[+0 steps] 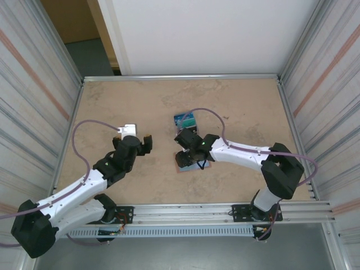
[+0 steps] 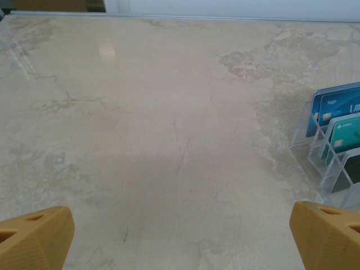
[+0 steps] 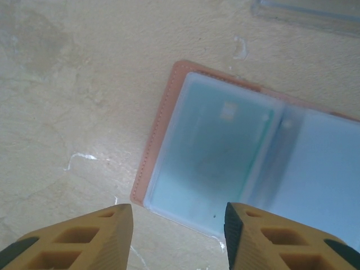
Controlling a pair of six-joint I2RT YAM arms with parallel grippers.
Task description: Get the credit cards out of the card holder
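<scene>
In the view from above, the card holder (image 1: 181, 167) lies open and flat on the table (image 1: 112, 107). The right gripper (image 1: 188, 157) hangs directly over the card holder and hides most of it. A clear stand (image 1: 184, 119) stands beyond the card holder, apart from it, with credit cards (image 1: 185, 118) upright in its slots. The left gripper (image 1: 145, 145) is to the left of the card holder, apart from it and touching nothing.

In the left wrist view, the left gripper (image 2: 180, 236) has its two yellow fingers (image 2: 34, 239) spread as wide as the picture allows. Only bare table is between them. The clear stand (image 2: 315, 152) is at the right edge, with a blue card (image 2: 337, 109) and a teal-green card (image 2: 346, 135) upright in it.

In the right wrist view, the card holder (image 3: 154, 146) shows its tan rim and pale blue-grey inner panels. One teal-green card (image 3: 225, 152) lies under the left panel and shows through it. The right gripper (image 3: 177, 236) is at the near left corner of the card holder. Its jaws are about half apart and grip nothing that I can see. One finger (image 3: 275, 239) overlaps the near edge of the panel, and the other is over the table just beside the card holder. Whether they touch the card holder I cannot tell.
</scene>
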